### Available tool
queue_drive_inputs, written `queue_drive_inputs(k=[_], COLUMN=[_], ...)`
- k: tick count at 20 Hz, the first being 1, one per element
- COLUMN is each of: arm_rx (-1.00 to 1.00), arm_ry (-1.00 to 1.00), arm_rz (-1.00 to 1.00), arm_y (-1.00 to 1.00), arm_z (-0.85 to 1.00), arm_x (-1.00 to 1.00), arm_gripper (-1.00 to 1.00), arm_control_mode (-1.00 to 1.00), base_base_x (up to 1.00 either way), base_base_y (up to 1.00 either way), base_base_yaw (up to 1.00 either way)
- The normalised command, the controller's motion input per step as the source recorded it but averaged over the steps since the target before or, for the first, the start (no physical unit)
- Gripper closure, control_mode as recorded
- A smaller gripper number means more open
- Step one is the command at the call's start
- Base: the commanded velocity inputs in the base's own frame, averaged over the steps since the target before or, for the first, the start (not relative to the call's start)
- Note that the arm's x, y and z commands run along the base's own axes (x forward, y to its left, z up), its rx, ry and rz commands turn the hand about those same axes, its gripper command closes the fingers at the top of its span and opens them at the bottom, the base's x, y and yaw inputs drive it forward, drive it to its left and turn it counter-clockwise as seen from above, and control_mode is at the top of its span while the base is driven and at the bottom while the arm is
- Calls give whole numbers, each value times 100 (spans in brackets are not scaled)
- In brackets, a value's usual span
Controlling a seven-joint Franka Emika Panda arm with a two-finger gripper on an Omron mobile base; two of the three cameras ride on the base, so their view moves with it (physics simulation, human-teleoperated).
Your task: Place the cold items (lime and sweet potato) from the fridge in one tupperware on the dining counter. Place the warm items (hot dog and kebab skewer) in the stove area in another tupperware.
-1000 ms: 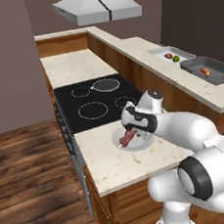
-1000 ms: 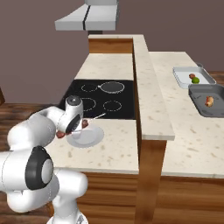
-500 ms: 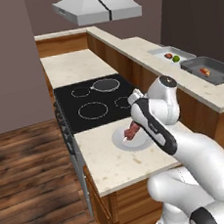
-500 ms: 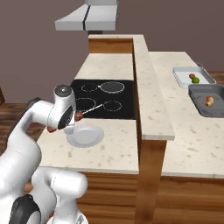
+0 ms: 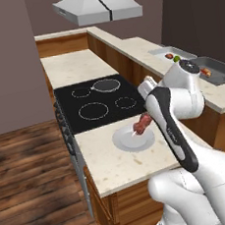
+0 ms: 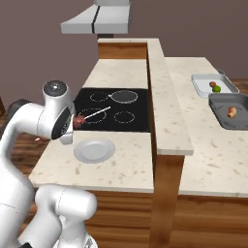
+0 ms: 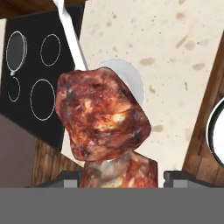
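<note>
My gripper [image 7: 118, 177] is shut on the kebab skewer [image 7: 103, 116], a chunk of browned meat on a pale stick. I hold it high above the white plate [image 5: 130, 141] on the counter beside the stove. From the right base view the kebab skewer [image 6: 79, 120] hangs over the cooktop's near edge, its stick pointing away from the gripper [image 6: 72, 124]. On the dining counter a light tupperware [image 6: 202, 87] holds the lime [image 6: 216, 89] and the reddish sweet potato [image 6: 212, 84]. A dark tupperware [image 6: 220, 107] beside it holds the hot dog [image 6: 232, 112].
The black cooktop [image 6: 116, 110] lies just beyond the plate [image 6: 94, 150], under a steel hood [image 5: 97, 6]. A raised counter ledge [image 6: 162, 106] separates the stove side from the dining counter. My own white arm [image 5: 173, 127] crosses the near counter edge.
The kebab skewer has come up off the plate in my gripper. The arm has swung and straightened upward over the counter while the plate stayed put.
</note>
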Motion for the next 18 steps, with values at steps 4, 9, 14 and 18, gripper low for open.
queue_drive_inputs(k=[4,9,14,18], arm_rx=[1,3,1,2], arm_ry=[0,1,3,-5], arm_rz=[-2,-20,-11,-14], arm_y=[-21,-13,-6,-24], arm_z=[73,11,-4,1], arm_x=[-47,-47,-35,-22], arm_gripper=[100,100,100,100], arm_control_mode=[-100,-100,-100,100], base_base_x=[0,0,0,-16], base_base_y=[0,0,0,-37], base_base_yaw=[0,0,0,-9])
